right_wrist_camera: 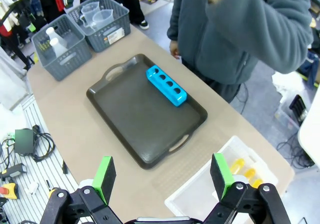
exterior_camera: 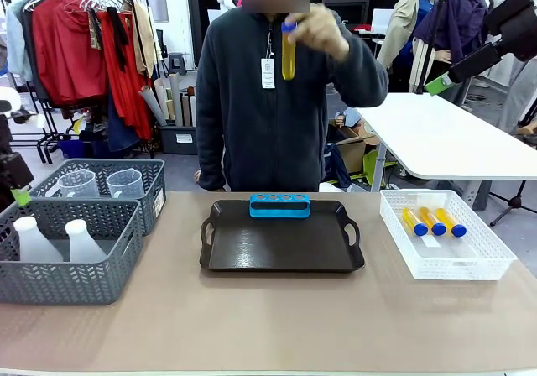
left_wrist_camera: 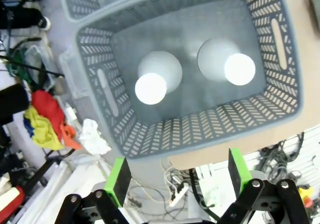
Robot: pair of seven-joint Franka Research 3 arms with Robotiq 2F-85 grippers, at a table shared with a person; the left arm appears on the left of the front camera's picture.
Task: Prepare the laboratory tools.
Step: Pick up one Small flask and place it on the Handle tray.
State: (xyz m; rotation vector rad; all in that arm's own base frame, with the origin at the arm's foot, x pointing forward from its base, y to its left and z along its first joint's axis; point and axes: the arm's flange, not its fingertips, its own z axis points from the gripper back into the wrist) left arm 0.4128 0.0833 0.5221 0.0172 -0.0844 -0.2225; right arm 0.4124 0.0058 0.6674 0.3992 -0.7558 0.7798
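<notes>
A person across the table holds one blue-capped tube of amber liquid (exterior_camera: 288,53) upright at chest height. Three more tubes (exterior_camera: 432,221) lie in the white basket (exterior_camera: 470,263) at the right, also seen as tubes (right_wrist_camera: 243,168). Two white conical flasks (exterior_camera: 33,242) stand in the near grey basket (exterior_camera: 67,288); clear beakers (exterior_camera: 126,183) fill the basket behind it. My left gripper (left_wrist_camera: 176,176) hangs open above the flasks (left_wrist_camera: 151,86). My right gripper (right_wrist_camera: 162,176) is open, high over the table's right side, its green pad (exterior_camera: 438,81) showing at the upper right.
A black tray (exterior_camera: 281,254) sits mid-table with a blue tube rack (exterior_camera: 279,206) at its far edge, also seen as rack (right_wrist_camera: 166,86) on tray (right_wrist_camera: 135,119). A white table (exterior_camera: 445,137) stands behind at right. Clothes racks stand at the back left.
</notes>
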